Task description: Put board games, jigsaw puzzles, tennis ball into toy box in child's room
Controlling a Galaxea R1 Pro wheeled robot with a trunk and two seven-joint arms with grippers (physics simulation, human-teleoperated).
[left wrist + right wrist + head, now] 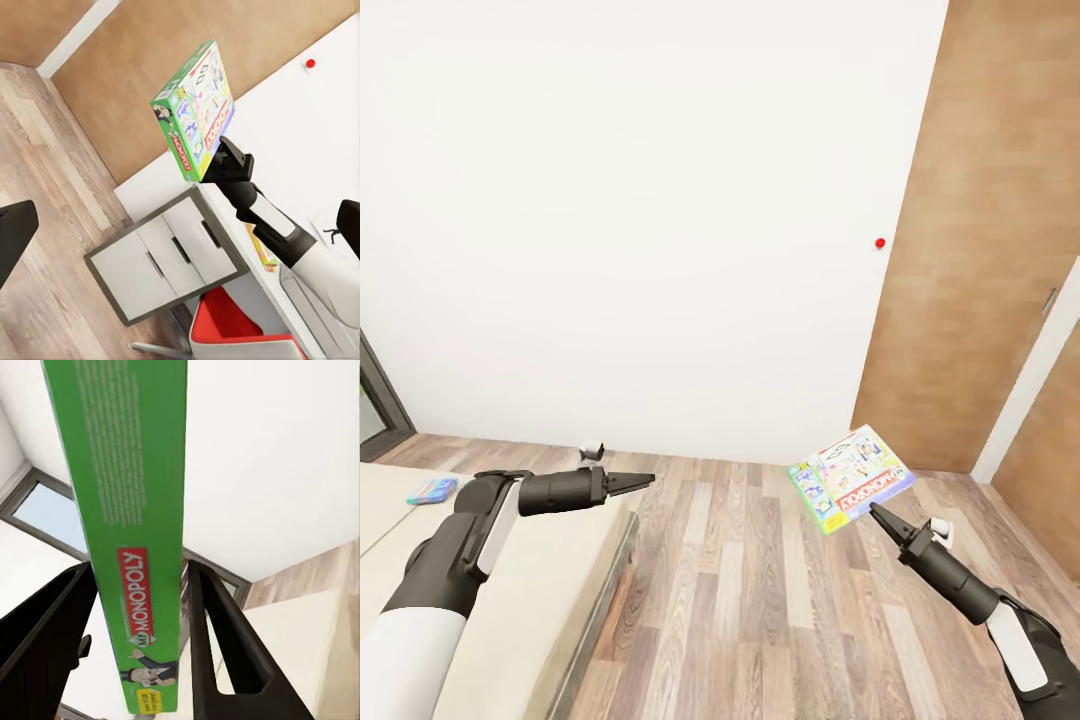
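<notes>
Head view: the right end effector point(877, 513) grips the Monopoly box point(850, 477) by its lower edge and holds it in the air over the wood-plank floor point(760, 590), printed face toward the camera. The left end effector point(632, 482) is empty, its fingers spread wide open, over the edge of the bed point(560, 570). A light-blue game box point(432, 490) lies on the mattress, far side. White wall and brown door point(980, 250) lie ahead.

Left wrist view: the box point(196, 111) stands tilted above the right end effector point(225, 154). The table point(225, 217) with white drawers lies below, a red chair point(225, 334) beside it.

Right wrist view: the box's green edge point(131, 532) sits between the two fingers point(225, 645), jaws clamped on its faces.

Judgement: card box, stiff, light, probably smooth-faced. An edge pinch leaves it free to swing; a grip nearer the middle would be steadier. Avoid squeezing hard, since hollow card may buckle.
</notes>
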